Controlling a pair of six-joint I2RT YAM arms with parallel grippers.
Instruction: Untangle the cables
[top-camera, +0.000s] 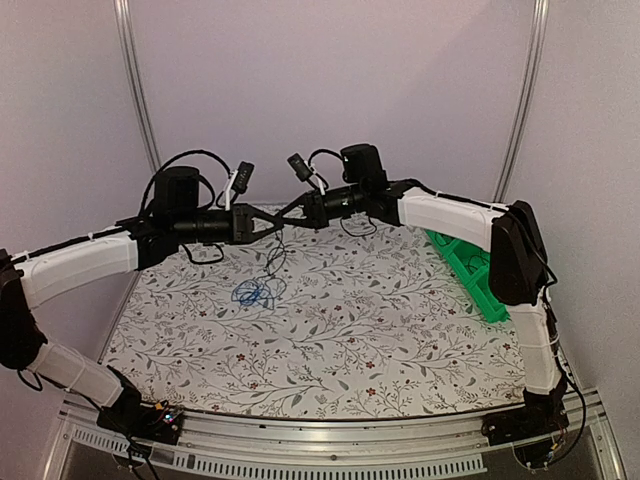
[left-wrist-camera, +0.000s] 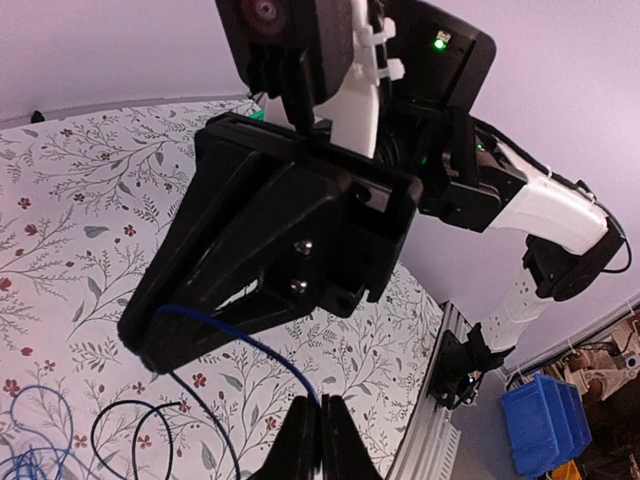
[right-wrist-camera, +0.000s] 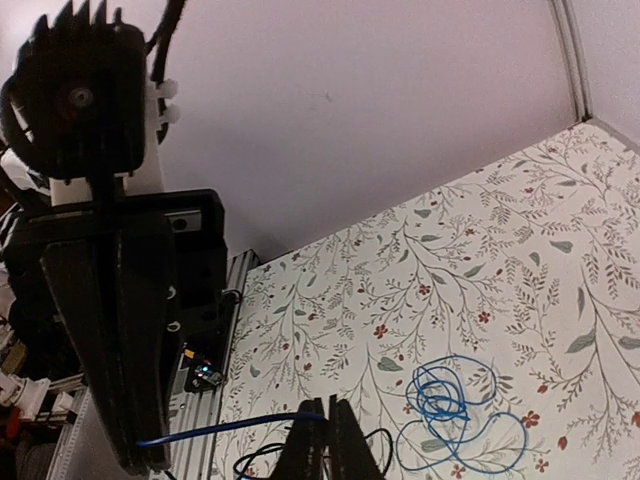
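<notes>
Both grippers are raised above the flowered table (top-camera: 380, 330), tips almost touching. My left gripper (top-camera: 272, 224) is shut on the blue cable (left-wrist-camera: 250, 350); its closed fingers (left-wrist-camera: 300, 445) show at the bottom of the left wrist view. My right gripper (top-camera: 287, 212) is shut on the same blue cable (right-wrist-camera: 230, 428), a short span away; its fingers (right-wrist-camera: 345, 450) are closed. Blue and black strands hang down from the grippers to a loose blue tangle (top-camera: 255, 292) on the table, which also shows in the right wrist view (right-wrist-camera: 450, 405). A black cable (left-wrist-camera: 125, 420) loops below.
A green bin (top-camera: 468, 272) lies at the table's right edge under the right arm. Grey walls close in the back and sides. A metal rail (top-camera: 330, 440) runs along the near edge. A blue crate (left-wrist-camera: 548, 415) stands off the table.
</notes>
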